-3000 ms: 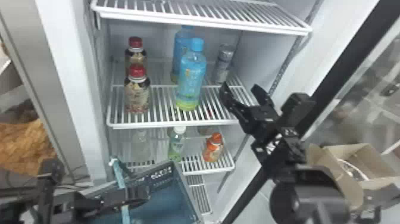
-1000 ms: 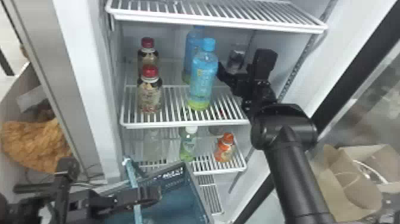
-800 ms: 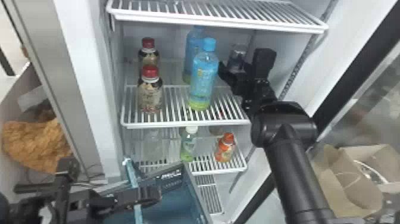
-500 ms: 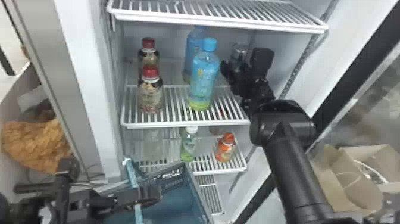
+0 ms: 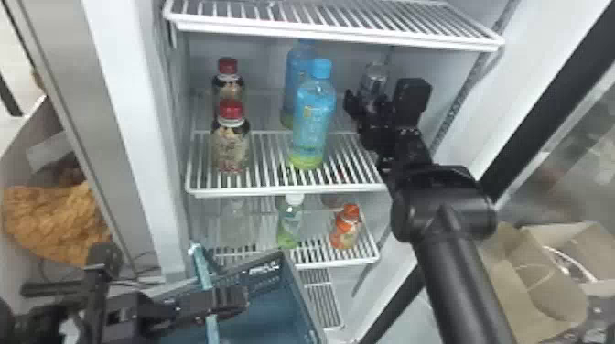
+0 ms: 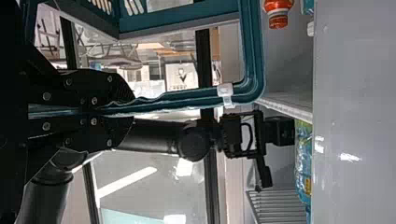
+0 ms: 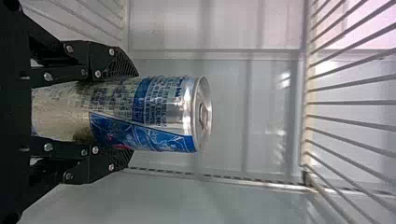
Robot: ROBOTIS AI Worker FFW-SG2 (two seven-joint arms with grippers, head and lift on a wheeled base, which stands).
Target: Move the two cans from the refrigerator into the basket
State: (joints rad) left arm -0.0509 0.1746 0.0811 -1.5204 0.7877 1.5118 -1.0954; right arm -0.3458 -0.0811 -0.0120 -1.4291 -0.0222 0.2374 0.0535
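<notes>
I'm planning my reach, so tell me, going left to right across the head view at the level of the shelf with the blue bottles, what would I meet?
Front red-capped bottle, front blue bottle, silver can.

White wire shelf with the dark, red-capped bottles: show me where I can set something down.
The widest bare stretch of shelf lies between the front red-capped bottle and the front blue plastic bottle. A smaller patch is right of that blue bottle. Farther right is crowded: the black right gripper has the silver-and-blue metal can between its fingers.
</notes>
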